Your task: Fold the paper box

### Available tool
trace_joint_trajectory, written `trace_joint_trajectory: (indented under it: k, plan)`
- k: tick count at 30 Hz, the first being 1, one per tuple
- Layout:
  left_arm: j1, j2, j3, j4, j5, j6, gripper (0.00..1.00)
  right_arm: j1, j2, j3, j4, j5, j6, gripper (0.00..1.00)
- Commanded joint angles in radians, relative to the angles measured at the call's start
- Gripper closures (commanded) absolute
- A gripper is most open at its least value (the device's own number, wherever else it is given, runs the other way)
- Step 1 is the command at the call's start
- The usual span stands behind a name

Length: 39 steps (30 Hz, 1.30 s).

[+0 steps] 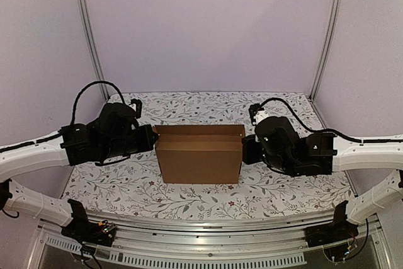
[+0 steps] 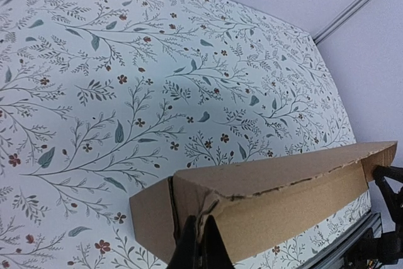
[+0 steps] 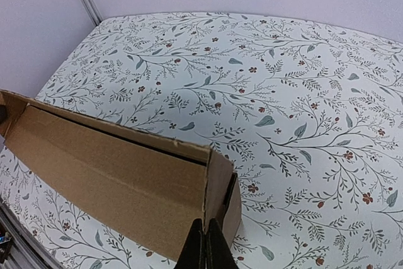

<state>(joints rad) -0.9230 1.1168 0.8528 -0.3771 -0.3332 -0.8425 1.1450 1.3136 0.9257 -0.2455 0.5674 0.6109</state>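
Paper box [image 1: 199, 159], plain brown, sits pinched by fingers [image 2: 184, 253].

Left pincer [image 2: 200, 237] & right pincer [image 3: 205, 240] cropped at btm edge, paper box [image 1: 199, 155] interior mostly hid, tips unseen from top.

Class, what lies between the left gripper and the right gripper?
The paper box fills the stretch from the left gripper to the right gripper, one end at each; the top external view shows it.
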Motion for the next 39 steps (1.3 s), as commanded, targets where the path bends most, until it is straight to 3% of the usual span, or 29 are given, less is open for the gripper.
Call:
trace_joint_trajectory:
  k: [1, 39]
  plan:
    - [-0.032, 0.034, -0.044, -0.117, 0.05, -0.014, 1.0, 0.013, 0.03, -0.057, -0.181, -0.042, 0.005, 1.0]
    - [-0.037, 0.05, -0.042, -0.111, 0.042, -0.016, 1.0, 0.017, 0.01, -0.032, -0.244, 0.02, -0.031, 1.0]
